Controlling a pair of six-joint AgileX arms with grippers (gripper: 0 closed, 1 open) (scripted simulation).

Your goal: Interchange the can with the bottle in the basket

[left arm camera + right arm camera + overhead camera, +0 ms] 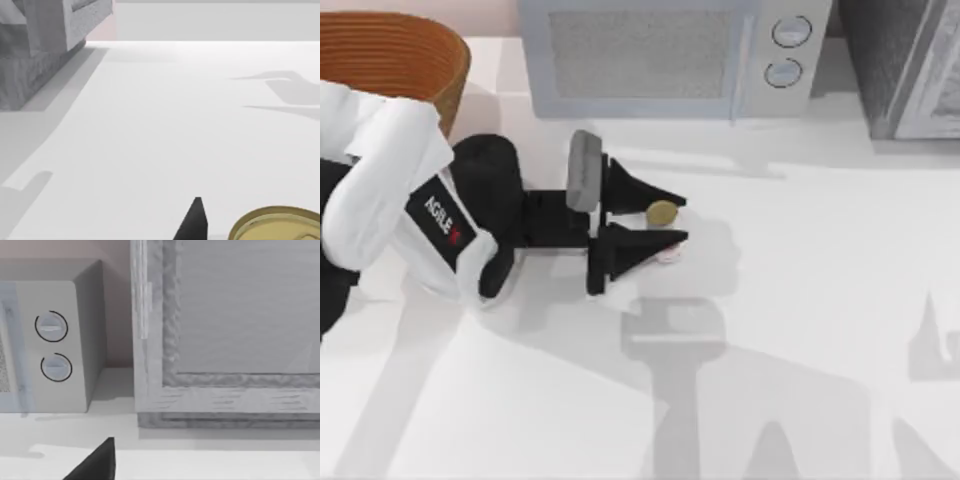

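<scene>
The can stands upright on the white table, about at the table's middle in the top view, its dull gold top facing up and a bit of white and red side showing below the lower finger. The left gripper lies level with the table and reaches toward the right, and its two black fingers sit spread on either side of the can, one behind it and one in front (whether the pads touch the can I cannot tell). In the left wrist view one black fingertip stands just beside the gold top.

The basket is well apart from the can, at the table's far left corner, partly behind the left arm. A microwave stands at the back edge of the table, beyond the can, and a grey cabinet stands to its right.

In the right wrist view a single black fingertip of the right gripper points toward the microwave's two dials and the cabinet; whether that gripper is spread or closed I cannot tell.
</scene>
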